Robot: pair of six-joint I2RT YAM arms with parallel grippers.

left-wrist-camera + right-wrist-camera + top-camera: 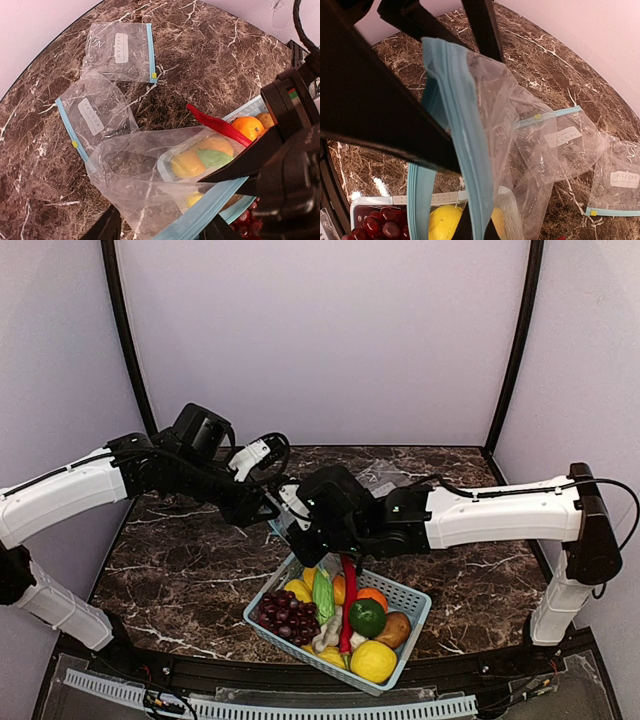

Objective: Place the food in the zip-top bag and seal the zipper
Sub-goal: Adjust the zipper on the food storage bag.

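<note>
right pincer [202,184] pinching zip-top bag [140,165] zipper [200,215], left pincer [162,229] parted, white labels [121,47] unreadable

I work in a lab test booth: plain pale walls [320,340] and black frame posts [127,340] enclose my marble worktop [180,570].

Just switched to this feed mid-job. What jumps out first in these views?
A clear zip-top bag hangs in the air where the two arms meet, above a blue basket of fruit and vegetables at the table's near edge. The right gripper pinches its light blue zipper. Farther back, a second bag and a third bag lie flat on the dark marble tabletop.
</note>
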